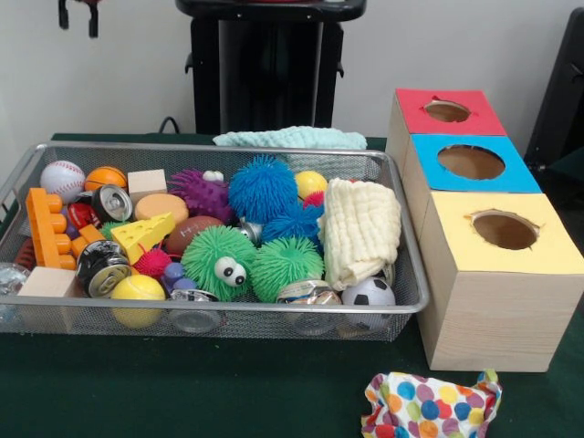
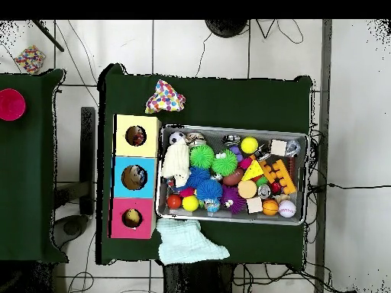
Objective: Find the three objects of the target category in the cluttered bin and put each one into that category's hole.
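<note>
Wire-mesh bin (image 1: 401, 301) holds the toy jumble just beside the three-hole wooden box (image 1: 497, 274), while the gripper (image 1: 78, 14) only pokes in at the top edge, well clear, open and empty.

Silver mesh bin (image 1: 401, 306) on a dark green table (image 1: 228, 392) — wooden box (image 1: 493, 310) topped red, blue, yellow — polka-dot cloth (image 1: 429, 406).
</note>
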